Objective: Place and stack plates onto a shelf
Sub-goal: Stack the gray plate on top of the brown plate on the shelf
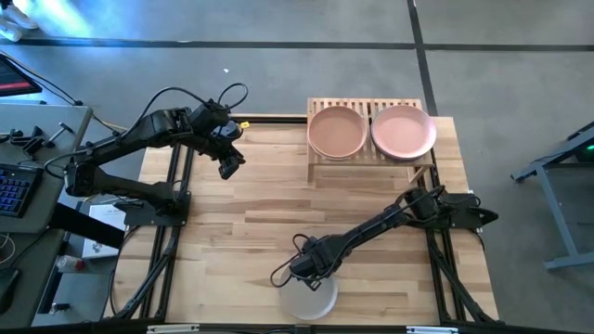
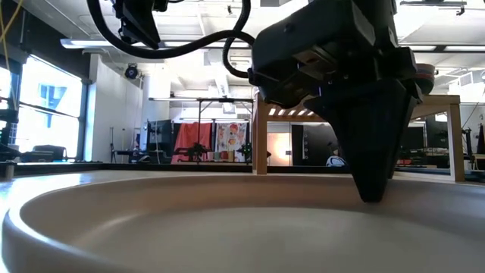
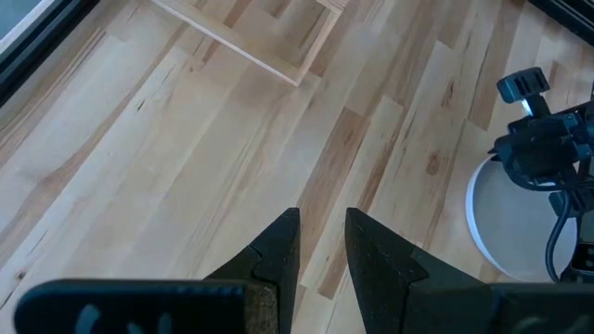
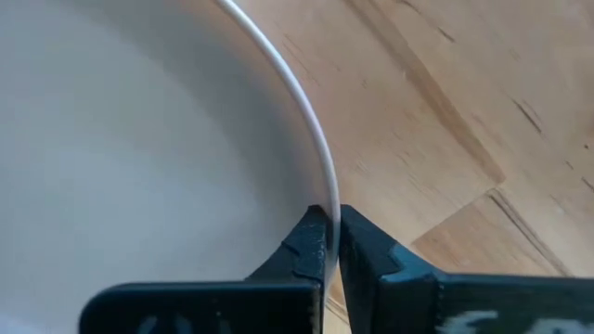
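Now the right gripper (image 4: 332,243) is pinched shut on the rim of the cream plate (image 1: 308,299), which lies at the table's (image 1: 251,232) near edge. Two pinkish plates (image 1: 337,132) (image 1: 404,132) sit side by side on the shelf (image 1: 318,169). The left gripper (image 3: 322,243) hangs above bare tabletop near the shelf, fingers narrowly parted, holding nothing.

Cream plate (image 1: 311,299); two pink plates (image 1: 337,132) — light-wood slatted shelf (image 1: 320,170); black grippers (image 4: 331,243).
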### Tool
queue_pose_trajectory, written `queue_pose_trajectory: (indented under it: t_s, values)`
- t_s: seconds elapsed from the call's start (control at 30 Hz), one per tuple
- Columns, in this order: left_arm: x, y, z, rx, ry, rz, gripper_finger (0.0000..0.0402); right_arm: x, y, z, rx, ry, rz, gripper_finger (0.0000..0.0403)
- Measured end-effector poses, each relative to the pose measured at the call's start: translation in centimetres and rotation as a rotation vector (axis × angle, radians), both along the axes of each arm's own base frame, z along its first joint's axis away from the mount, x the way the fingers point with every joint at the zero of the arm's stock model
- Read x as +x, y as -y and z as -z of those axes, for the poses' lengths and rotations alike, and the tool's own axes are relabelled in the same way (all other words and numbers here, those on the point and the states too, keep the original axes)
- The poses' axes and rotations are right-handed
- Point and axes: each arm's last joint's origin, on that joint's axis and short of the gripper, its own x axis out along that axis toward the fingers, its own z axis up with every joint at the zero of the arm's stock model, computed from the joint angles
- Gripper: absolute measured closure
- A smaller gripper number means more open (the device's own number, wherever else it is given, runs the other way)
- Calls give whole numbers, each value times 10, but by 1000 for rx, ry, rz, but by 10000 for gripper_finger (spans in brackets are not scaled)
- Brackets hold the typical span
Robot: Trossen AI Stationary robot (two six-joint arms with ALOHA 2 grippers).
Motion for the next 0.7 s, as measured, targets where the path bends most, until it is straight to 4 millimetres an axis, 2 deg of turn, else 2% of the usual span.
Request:
queue_pose_trajectory:
  t_s: [0.37,0.7]
  values:
    - [0,0,0,0,0,0,325,-1,3,-2,1,-9,-16,403]
    - [0,0,0,0,0,0,325,-9,14,-32,-59,21,-13,402]
